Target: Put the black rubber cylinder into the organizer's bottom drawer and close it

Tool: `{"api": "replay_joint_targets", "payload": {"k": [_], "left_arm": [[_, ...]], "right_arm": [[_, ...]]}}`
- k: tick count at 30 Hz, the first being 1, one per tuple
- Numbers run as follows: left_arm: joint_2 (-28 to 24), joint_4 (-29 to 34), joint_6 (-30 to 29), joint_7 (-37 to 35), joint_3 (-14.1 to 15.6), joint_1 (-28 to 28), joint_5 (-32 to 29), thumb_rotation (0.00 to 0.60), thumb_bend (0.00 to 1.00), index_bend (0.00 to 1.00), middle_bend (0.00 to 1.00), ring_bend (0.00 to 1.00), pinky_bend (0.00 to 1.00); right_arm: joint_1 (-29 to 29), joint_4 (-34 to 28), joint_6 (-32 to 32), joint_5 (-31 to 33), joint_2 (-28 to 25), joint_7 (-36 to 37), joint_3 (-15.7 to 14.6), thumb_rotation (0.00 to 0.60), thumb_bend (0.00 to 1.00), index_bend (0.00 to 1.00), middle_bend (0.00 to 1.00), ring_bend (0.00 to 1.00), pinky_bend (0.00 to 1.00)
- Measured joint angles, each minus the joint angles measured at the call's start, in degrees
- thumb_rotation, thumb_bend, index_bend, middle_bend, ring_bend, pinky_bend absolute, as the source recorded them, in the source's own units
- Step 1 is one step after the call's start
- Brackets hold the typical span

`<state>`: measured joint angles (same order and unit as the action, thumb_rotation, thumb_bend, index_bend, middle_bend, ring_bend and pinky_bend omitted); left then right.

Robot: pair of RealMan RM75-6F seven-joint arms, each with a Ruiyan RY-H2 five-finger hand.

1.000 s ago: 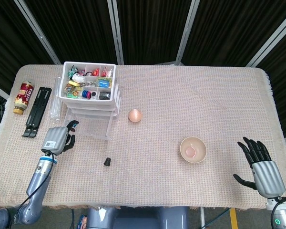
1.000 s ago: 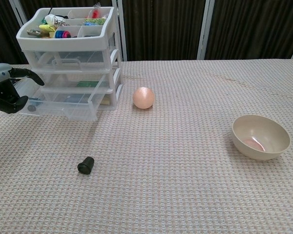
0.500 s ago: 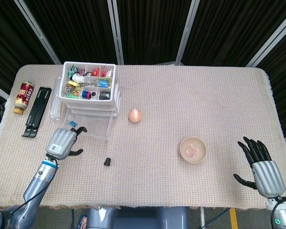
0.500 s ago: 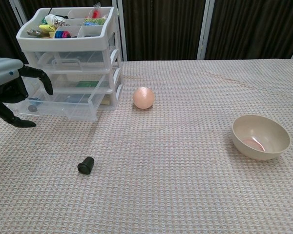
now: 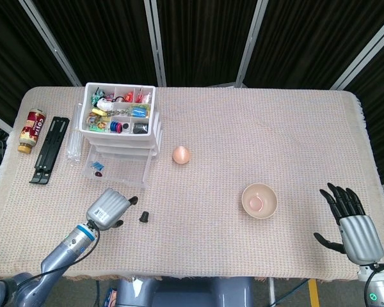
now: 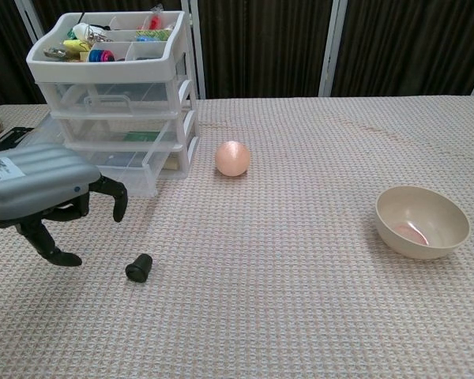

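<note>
On woven tablecloth (image 5: 256,147): bottom drawer (image 5: 117,169) pulled open, cylinder (image 6: 139,268) not yet grasped, left hand (image 6: 43,197) spread just beside it, right hand (image 5: 353,225) spread idle.

The left hand (image 5: 109,208) sits at about 7 o'clock in the head view, palm down, fingers (image 6: 114,197) apart and curved downward, holding nothing; its forearm runs back toward 7 o'clock. The right hand (image 5: 353,224) rests at 4 o'clock, fingers spread, pointing toward 11 o'clock, empty.
</note>
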<state>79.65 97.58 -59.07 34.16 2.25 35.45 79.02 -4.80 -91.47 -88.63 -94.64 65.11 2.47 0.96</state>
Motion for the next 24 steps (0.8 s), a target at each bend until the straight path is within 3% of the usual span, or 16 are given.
{"api": "replay_joint_targets", "payload": {"k": [9,17,24], "left_arm": [[5.58,-3.55,4.43,5.2,-0.54,2.14,-4.31,0.6,0.15,0.44,1.0,0.91,0.81],[8.58,-5.98,4.8,7.12,-1.09,2.8,-5.87,0.6,0.15,0.44,1.0,0.91,0.81],[10.3,-7.48,5.25,7.92,-1.47,3.46,-6.9,0.6,0.24,0.46,1.0,0.91,0.81]], "right_arm": [[0.01,0.15,-0.1,0.03,-0.13,0.58,0.05,0.6,0.07,0.09,0.0,0.0,0.0],[-0.02,0.14,-0.13,-0.15,-0.18,0.85,-0.01,0.6,0.07,0.09,0.0,0.0,0.0],[-0.01,0.05,-0.11,-0.17,-0.23,0.91,-0.04,0.6,0.07,0.09,0.0,0.0,0.0]]}}
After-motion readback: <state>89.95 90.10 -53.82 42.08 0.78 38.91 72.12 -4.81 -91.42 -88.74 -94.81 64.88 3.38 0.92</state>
